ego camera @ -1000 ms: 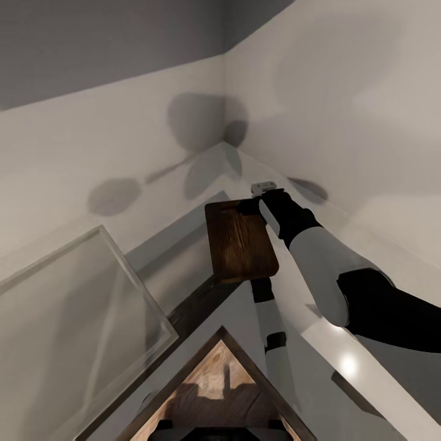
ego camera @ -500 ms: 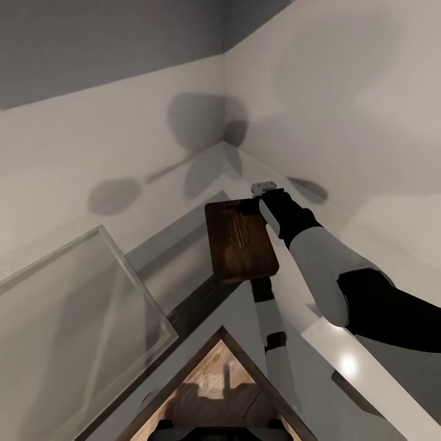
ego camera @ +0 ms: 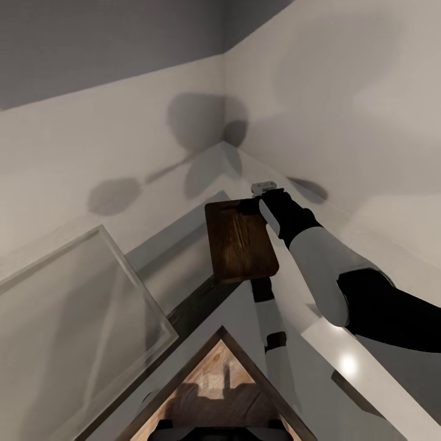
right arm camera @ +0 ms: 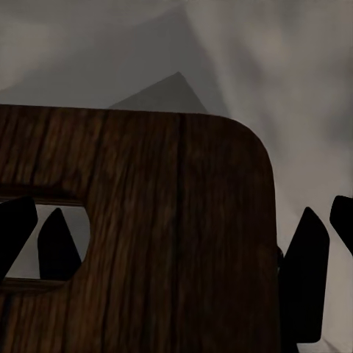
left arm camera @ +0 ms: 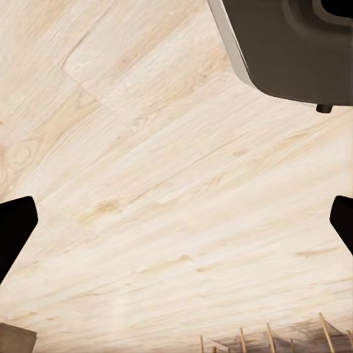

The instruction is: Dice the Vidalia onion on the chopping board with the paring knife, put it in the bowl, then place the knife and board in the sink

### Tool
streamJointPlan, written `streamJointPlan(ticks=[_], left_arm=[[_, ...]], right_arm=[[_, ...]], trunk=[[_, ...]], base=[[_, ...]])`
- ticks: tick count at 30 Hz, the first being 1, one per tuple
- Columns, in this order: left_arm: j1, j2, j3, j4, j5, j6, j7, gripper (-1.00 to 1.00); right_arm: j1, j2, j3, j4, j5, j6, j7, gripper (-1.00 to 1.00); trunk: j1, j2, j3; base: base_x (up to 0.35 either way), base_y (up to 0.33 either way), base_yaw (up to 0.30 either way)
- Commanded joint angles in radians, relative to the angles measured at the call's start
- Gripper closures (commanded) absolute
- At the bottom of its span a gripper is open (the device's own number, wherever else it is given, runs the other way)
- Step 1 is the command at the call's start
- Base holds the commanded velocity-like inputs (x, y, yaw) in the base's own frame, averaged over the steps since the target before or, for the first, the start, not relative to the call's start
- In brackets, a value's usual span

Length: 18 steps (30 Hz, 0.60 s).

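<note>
Chopping board carried aloft at its handle end.

Your right gripper pinches the chopping board at its slot-handle end, fingers straddling the edge; the board hangs in mid-air before a white wall corner. Judge it stiff and fairly heavy, apt to pivot from an end grip. At 8 o'clock a glass pane stands near. Your left gripper is spread and empty over pale wooden flooring.

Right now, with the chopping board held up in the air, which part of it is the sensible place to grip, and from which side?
The short end with the slot handle. The chopping board is a flat slab, and the right gripper reaches it from the right, over the long side edge near that far end. In the right wrist view the fingers straddle the edge beside the slot.
</note>
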Motion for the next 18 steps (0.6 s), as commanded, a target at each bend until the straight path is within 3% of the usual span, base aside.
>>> streamJointPlan(ticks=[1, 18], left_arm=[[0.001, 0.0, 0.0, -0.002, 0.005, -0.001, -0.001, -1.0], [0.001, 0.0, 0.0, 0.0, 0.005, -0.001, -0.001, -1.0]], right_arm=[[0.0, 0.0, 0.005, 0.005, 0.003, 0.006, 0.001, -1.0], [0.0, 0.0, 0.005, 0.005, 0.003, 0.009, -0.001, -1.0]], trunk=[[0.001, -0.001, -0.002], [0.001, -0.001, -0.002]], base=[[0.0, 0.0, 0.0], [0.0, 0.0, 0.0]])
